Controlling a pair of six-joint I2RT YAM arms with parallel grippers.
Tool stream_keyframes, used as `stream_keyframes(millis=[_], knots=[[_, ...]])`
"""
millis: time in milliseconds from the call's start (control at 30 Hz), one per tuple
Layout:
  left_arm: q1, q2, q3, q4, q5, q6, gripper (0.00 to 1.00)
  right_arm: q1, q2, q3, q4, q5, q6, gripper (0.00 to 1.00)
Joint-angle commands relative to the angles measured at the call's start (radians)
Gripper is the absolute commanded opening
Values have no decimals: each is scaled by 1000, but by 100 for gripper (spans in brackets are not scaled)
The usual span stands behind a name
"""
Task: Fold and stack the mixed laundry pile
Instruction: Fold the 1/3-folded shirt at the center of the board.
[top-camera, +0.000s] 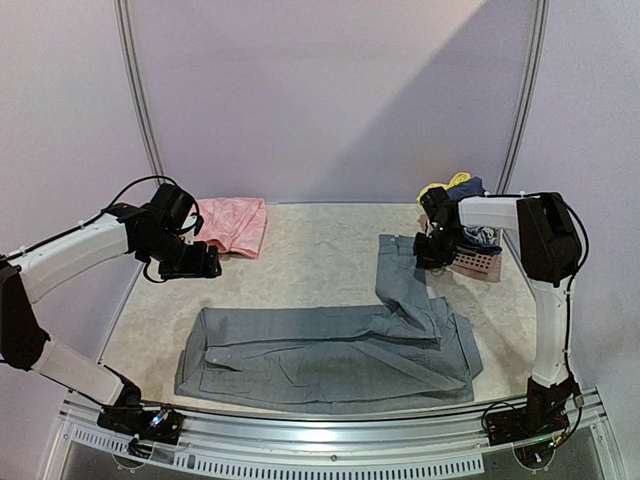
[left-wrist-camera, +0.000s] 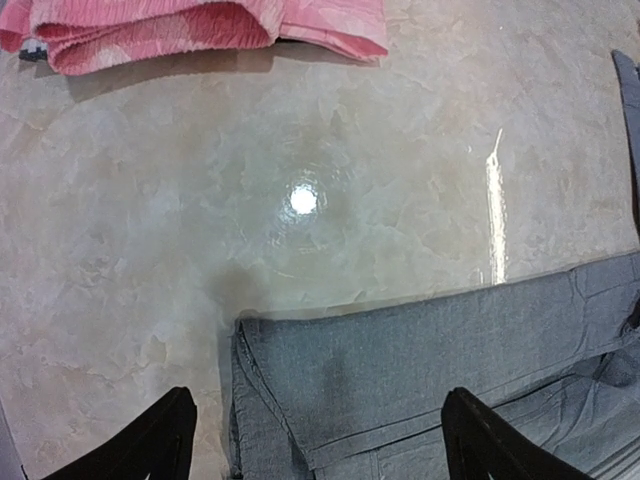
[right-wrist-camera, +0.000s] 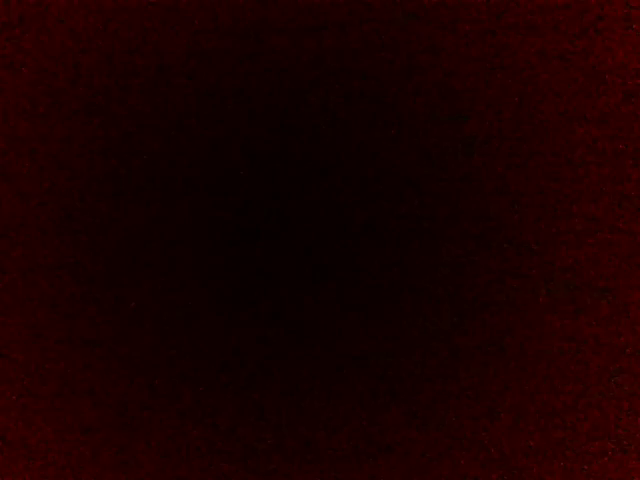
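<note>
Grey garment (top-camera: 330, 350) lies nearest. Left gripper (left-wrist-camera: 320, 395) hangs wide open over its left end; right gripper (top-camera: 432, 255) sits at its far-right end, and I cannot tell its state.

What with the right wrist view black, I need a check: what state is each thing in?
Grey garment: spread flat, one part turned up toward the back right.
Pink garment: folded, back left.
Heap: unfolded, bunched in the basket.
Basket: partly hidden behind the right arm.
Left gripper: open, empty, above the grey garment's edge.
Right gripper: at the grey garment's far end; open or shut unclear.
</note>
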Motion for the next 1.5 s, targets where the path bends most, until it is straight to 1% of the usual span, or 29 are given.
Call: stream_keyframes(millis=[0, 100, 167, 300, 600, 867, 1033, 1067, 1100, 1133, 1233, 1333, 1467], knots=[[-16, 11, 22, -6, 9, 12, 86, 24, 87, -18, -49, -27, -18, 14], [-16, 16, 22, -6, 11, 10, 86, 26, 90, -14, -39, -46, -26, 5], [-16, 17, 22, -3, 13, 9, 86, 29, 87, -15, -24, -66, -31, 0], [-19, 20, 32, -3, 13, 8, 86, 46, 68, -20, 16, -99, -51, 0], [-26, 21, 24, 5, 13, -3, 85, 99, 28, -8, -1, -127, -93, 0], [-38, 33, 22, 26, 15, -16, 85, 162, 9, -1, 4, -220, -146, 0], [-46, 48, 32, 37, 19, -20, 84, 168, -24, 30, -33, -186, -171, 0], [-47, 53, 35, 39, 20, -21, 84, 166, -24, 47, -48, -170, -176, 4], [-48, 59, 40, 39, 22, -20, 85, 168, -22, 67, -67, -149, -188, 13], [-50, 68, 45, 40, 23, -18, 84, 167, -18, 86, -83, -131, -194, 23], [-54, 83, 66, 36, 25, -13, 84, 166, 0, 146, -129, -78, -215, 38], [-56, 101, 89, 30, 23, -7, 84, 167, 33, 204, -165, -30, -232, 47], [-58, 116, 110, 14, 20, 2, 84, 166, 76, 270, -211, 41, -235, 57]])
